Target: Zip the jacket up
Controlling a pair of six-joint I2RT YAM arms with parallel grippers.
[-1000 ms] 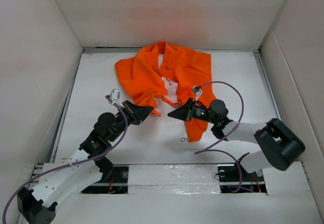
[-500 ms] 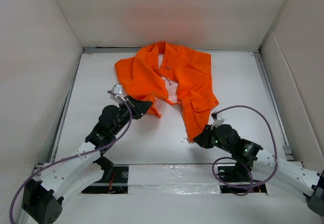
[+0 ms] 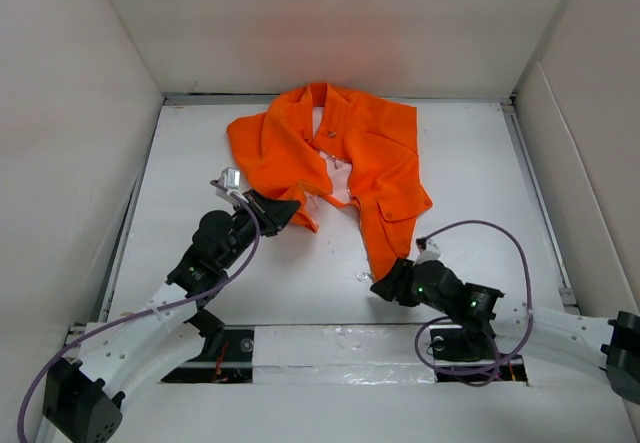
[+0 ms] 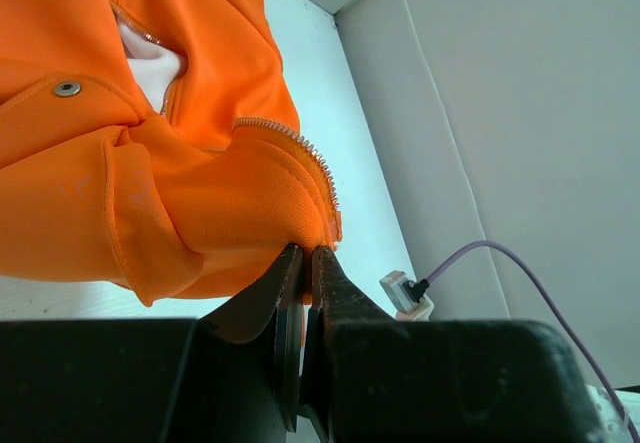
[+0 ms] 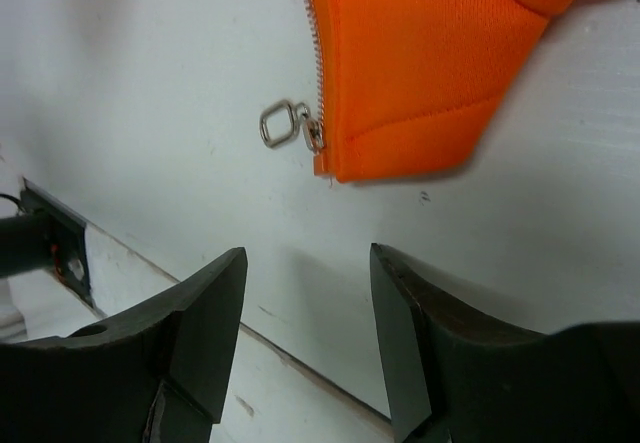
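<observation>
Well, with left hand (image 4: 305, 255) clamped on the hem of the jacket (image 3: 372, 153) lying just ahead on the surface (image 3: 470, 173) and right hand (image 5: 308, 255) apart behind the zipper pull (image 5: 283, 125), could shove the pull away closing off-centre.

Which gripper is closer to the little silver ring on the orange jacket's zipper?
Right. The right gripper sits open just short of the silver ring, not touching it. The left gripper is farther away, pinching the other front edge of the jacket.
</observation>
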